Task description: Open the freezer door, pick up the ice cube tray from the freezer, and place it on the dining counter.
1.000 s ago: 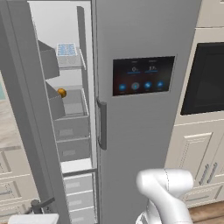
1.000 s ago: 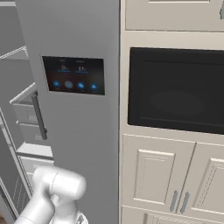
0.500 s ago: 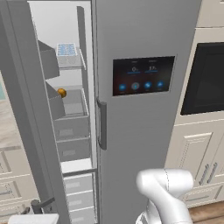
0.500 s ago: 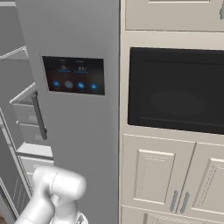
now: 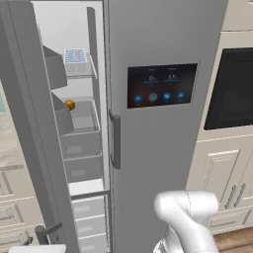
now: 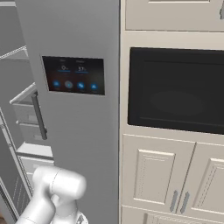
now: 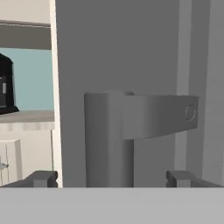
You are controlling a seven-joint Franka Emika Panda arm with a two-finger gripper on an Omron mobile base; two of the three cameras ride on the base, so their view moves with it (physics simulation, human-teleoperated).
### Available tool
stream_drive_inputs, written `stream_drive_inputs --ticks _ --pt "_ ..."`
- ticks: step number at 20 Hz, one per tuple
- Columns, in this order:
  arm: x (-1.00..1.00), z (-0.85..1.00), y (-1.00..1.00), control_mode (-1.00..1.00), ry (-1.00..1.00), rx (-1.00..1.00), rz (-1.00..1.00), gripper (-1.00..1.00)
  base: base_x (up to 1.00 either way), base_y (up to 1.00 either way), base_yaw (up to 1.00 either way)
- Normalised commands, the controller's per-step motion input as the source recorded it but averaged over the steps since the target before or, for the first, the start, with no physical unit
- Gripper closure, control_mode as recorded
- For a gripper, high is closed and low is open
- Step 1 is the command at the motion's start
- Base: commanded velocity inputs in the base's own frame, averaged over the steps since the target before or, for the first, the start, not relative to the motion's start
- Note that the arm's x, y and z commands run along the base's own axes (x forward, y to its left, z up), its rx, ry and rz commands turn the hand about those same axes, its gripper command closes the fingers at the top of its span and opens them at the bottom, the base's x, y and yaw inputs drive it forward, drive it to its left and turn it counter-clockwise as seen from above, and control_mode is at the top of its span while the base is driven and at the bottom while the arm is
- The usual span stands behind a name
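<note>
The freezer door (image 5: 24,123) stands swung open to the left. Behind it the freezer (image 5: 81,148) shows its grey shelves and drawers. On the top shelf lies the ice cube tray (image 5: 75,56), pale blue-white and flat. My gripper (image 7: 113,179) is open, and its fingertips (image 7: 41,178) stand wide apart on either side of the door's vertical bar handle (image 7: 107,140), without touching it. In the left base view the gripper (image 5: 30,242) sits low at the bottom-left corner, by the handle's upper end. The dining counter is out of view.
Right of the freezer is the shut grey door with the black touchscreen (image 5: 162,85). Beyond it are a black wall oven (image 6: 177,89) and cream cabinets (image 6: 157,175). A small orange item (image 5: 70,104) lies on a freezer shelf. A black appliance (image 7: 5,85) stands against the teal wall.
</note>
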Motion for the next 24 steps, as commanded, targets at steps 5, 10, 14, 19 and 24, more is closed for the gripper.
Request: stream_drive_inputs --ticks 5,10,14,19,24 --pt "-0.15 0.37 0.00 -1.00 0.00 0.00 0.00 -1.00 0.00 0.00 0.00" --pt "-0.02 0.54 -0.07 -1.00 0.01 0.00 0.00 -1.00 0.00 0.00 0.00" --pt "-0.02 0.63 -0.17 -1.00 0.04 0.00 0.00 -1.00 0.00 0.00 0.00" --pt "-0.12 0.65 -0.26 -1.00 0.05 0.00 0.00 -1.00 0.00 0.00 0.00" --pt "-0.21 0.76 -0.27 -1.00 0.06 0.00 0.00 -1.00 0.00 0.00 0.00"
